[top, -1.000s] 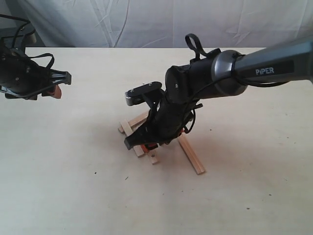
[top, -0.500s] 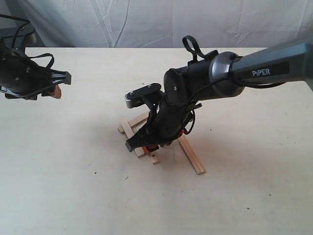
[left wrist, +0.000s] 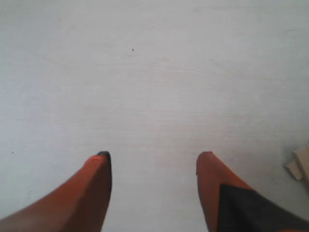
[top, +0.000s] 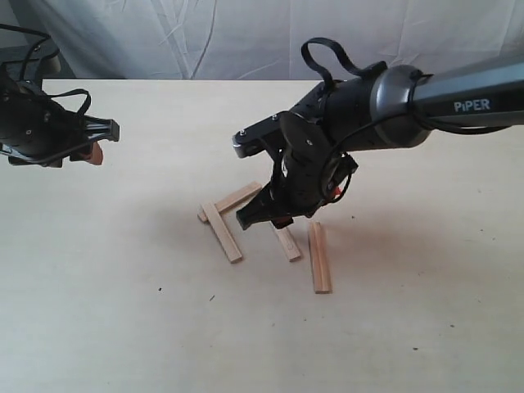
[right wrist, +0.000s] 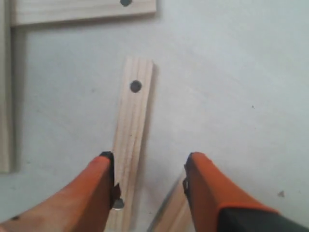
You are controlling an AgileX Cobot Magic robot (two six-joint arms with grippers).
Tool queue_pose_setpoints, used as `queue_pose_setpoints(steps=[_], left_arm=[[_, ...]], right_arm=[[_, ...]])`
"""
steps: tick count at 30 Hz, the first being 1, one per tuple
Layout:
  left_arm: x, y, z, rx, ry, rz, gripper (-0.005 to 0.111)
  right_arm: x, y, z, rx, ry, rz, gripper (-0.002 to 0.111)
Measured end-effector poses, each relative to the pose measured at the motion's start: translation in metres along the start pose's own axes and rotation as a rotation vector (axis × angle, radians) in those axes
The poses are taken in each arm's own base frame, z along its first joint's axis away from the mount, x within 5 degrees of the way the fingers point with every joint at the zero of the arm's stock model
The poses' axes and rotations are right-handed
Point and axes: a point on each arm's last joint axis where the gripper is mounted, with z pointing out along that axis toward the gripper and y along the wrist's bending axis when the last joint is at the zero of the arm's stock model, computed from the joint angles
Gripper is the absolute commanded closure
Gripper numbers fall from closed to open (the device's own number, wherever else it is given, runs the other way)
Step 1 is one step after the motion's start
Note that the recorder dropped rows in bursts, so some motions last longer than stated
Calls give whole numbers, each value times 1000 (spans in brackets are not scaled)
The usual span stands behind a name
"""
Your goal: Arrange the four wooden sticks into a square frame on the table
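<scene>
Four wooden sticks lie mid-table [top: 123, 311]. Two of them, a long stick [top: 223, 232] and a back stick [top: 235, 197], meet at a corner like an L. A third stick [top: 288, 244] and a fourth stick [top: 319, 257] lie loose beside each other to the right. My right gripper [top: 262, 218] hovers open just above the third stick [right wrist: 130, 130], whose dark hole shows. Its left fingertip [right wrist: 104, 162] is over that stick, and the fourth stick's end [right wrist: 169, 217] shows between the fingers. My left gripper [top: 102, 141] is open and empty at the far left [left wrist: 153, 155].
A wrinkled white cloth [top: 262, 37] hangs behind the table's far edge. The right arm [top: 458, 102] reaches in from the right above the table. Stick ends [left wrist: 300, 166] show at the edge of the left wrist view.
The right gripper has lifted and shifted right. The third stick now lies further right, and the fourth has swung from slanted to nearly straight. The left arm has not moved.
</scene>
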Motion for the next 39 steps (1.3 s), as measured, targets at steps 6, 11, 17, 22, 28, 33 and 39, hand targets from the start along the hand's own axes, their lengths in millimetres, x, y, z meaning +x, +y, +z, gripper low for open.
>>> queue_pose_setpoints(steps=[6,11,17,22,28,33,39], left_arm=[[0,0,0,0,0,0,54],[0,0,0,0,0,0,54],[0,0,0,0,0,0,54],[0,0,0,0,0,0,54],[0,0,0,0,0,0,54],[0,0,0,0,-2,0,54],[0,0,0,0,-2,0,54]], right_arm=[[-3,5,-7,-62,-29,83,81],[0,10,3,-108,4,121,72],[1,12,12,-117,13,128,70],[0,12,12,-120,2,130,70],[0,13,12,-133,-5,149,70],[3,15,24,-131,27,153,70],[3,16,25,-147,30,176,70]])
